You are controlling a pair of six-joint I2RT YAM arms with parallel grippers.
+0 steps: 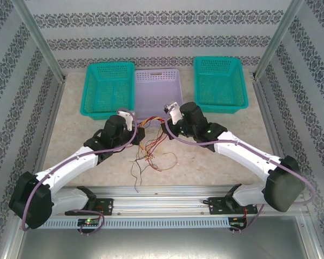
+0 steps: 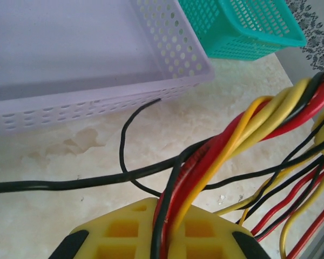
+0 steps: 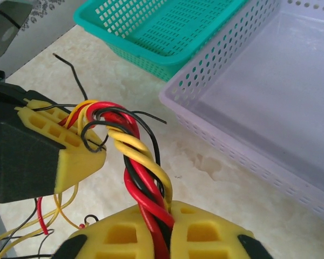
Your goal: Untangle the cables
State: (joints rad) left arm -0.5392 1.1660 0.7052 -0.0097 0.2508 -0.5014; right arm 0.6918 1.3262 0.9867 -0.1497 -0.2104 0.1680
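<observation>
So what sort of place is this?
Most likely a robot lab test cell: two arms fixed to a metal rail at the table edge, patterned screens on a metal frame all round, and baskets and tangled wires laid out.

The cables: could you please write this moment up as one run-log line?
task: untangle, not done | left gripper: shut on cables | right gripper: shut on same twisted bundle | loose ends: on table

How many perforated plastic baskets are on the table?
3: the left teal perforated plastic basket at the far edge, the lavender perforated plastic basket right beside it in the middle, and the right teal perforated plastic basket set apart. None looks hidden.
</observation>
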